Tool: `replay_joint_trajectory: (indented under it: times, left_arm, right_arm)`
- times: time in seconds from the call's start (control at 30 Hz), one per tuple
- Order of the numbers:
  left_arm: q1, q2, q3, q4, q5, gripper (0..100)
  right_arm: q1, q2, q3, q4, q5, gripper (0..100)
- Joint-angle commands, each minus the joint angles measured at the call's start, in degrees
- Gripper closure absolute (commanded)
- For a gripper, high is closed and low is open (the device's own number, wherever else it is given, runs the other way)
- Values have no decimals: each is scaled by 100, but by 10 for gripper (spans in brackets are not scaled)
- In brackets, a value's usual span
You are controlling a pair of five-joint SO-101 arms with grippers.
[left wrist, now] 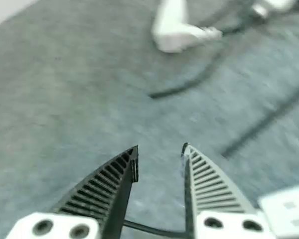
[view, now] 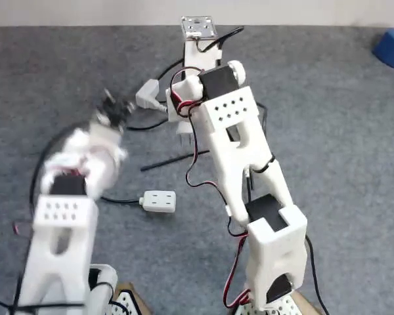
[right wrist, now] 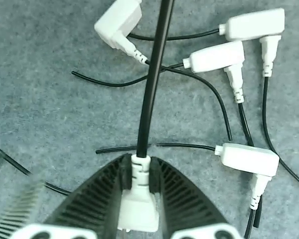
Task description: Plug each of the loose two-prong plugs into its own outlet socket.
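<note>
Currently the right end effector (right wrist: 140, 162) pinches one plug (right wrist: 137, 211) by its body, probably to carry it to the outlet strip (view: 159, 201) on the grey carpet; the left end effector (left wrist: 159, 150) hangs spread near the strip, though that view is blurred.

Standing here, I can't make out any lettering, number, label or sign, not on the white plugs (right wrist: 248, 160), the outlet block (view: 159, 201), or the arms' white housings (view: 240, 118).
</note>
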Motion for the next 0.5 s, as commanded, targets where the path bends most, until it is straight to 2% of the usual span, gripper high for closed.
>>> replay_joint_trajectory:
  times: [0.0,0.07,0.2,0.47]
  left_arm:
    - [136,-945,734,-229,35,762]
    - [154,-1235,1042,-229,18,741]
    - [365,-1886,1657,-229,-510,737]
    - [945,-3081,1798,-229,-325,727]
  right_arm:
    - [13,-101,-286,66,62,992]
    - [13,-101,-286,57,62,992]
    - [22,-101,-286,57,44,992]
    - [-180,215,233,-242,-387,992]
